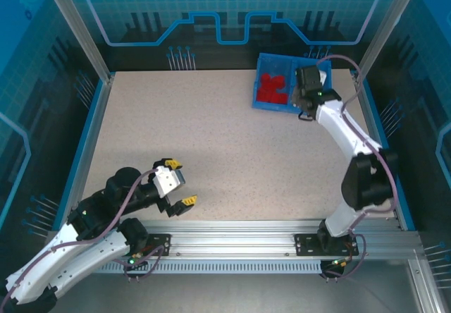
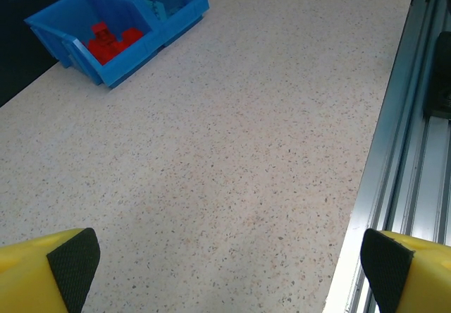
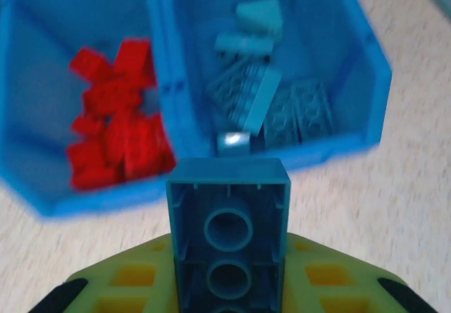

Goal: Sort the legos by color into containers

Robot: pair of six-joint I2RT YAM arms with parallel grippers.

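At the blue plastic bin, the right tool pinches a hollow-bottomed blue brick; the left tool gapes wide.

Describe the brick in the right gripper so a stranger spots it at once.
Find the blue bin at the table's far right. By its right compartment, the right gripper clamps a light blue brick, hollow underside showing. Every other brick lies inside the bin.

Blue brick cropped at the bottom edge; bin blurred.
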